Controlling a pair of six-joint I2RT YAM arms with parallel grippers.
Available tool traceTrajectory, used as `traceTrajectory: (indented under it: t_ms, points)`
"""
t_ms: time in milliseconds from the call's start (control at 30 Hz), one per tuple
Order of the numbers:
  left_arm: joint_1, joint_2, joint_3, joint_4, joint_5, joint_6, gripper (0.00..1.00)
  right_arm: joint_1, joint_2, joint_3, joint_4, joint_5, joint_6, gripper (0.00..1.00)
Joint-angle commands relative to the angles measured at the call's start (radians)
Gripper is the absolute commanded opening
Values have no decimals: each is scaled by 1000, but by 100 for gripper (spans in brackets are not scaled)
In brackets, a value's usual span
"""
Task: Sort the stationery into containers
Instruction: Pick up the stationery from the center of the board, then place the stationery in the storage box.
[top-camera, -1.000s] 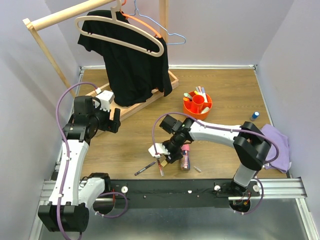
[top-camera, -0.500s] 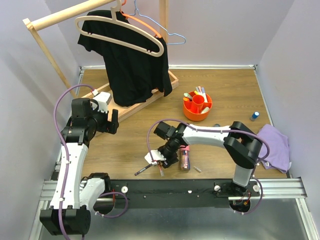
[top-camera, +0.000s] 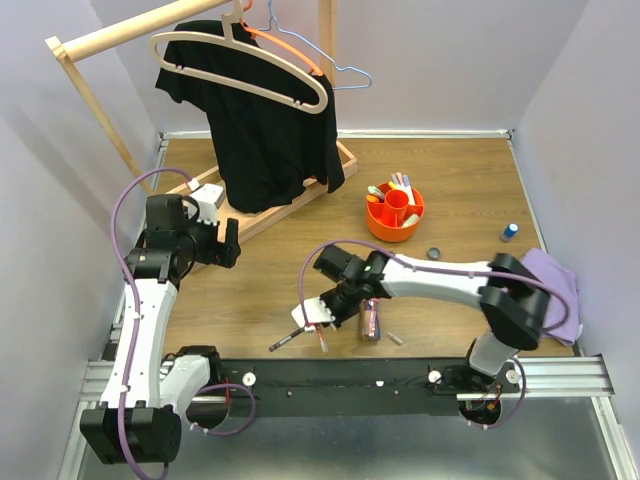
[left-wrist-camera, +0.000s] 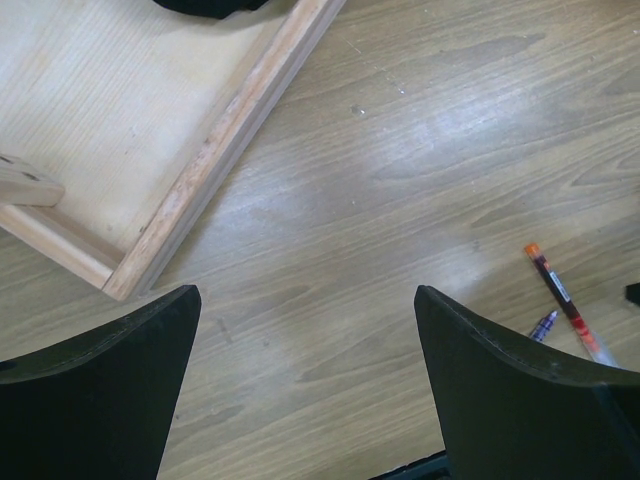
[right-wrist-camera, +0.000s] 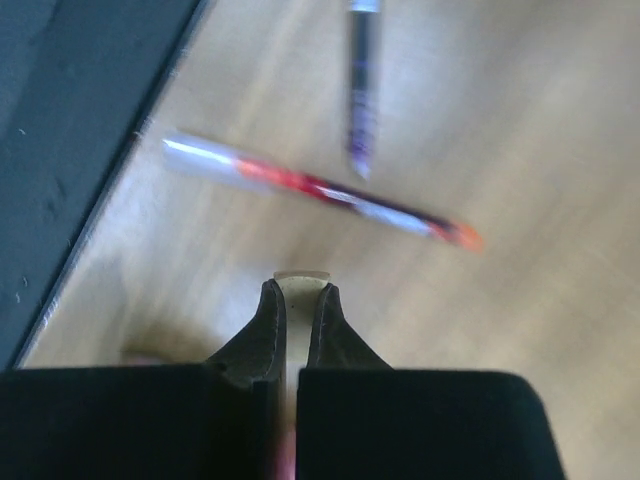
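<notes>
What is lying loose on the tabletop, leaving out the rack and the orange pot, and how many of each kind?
Pens: 2
Pink tube: 1
White bit: 1
Cap: 1
Blue bottle: 1
Cloth: 1
Total: 7

Soft, even overhead light. The top view is sharp except for the blurred right arm, with only faint, soft-edged shadows on the worktop (top-camera: 470, 180). A pale glare streaks the wood in the left wrist view. The right wrist view is blurred: the red pen (right-wrist-camera: 320, 190) smears, but the right hand (right-wrist-camera: 300, 292) is sharp.
</notes>
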Motion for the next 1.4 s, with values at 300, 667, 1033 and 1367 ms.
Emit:
traceTrajectory:
  t_ms: [300, 667, 1033, 1367]
  points:
    - [2, 87, 66, 27, 187, -16, 96, -559, -254, 78, 231, 164, 517, 1]
    - [-21, 209, 189, 32, 201, -4, 96, -727, -243, 49, 343, 215, 637, 1]
    - [-61, 269, 232, 38, 195, -1, 96, -809, -220, 29, 380, 271, 677, 1]
    - [-61, 277, 230, 41, 193, 0, 96, -840, -176, -24, 425, 267, 707, 1]
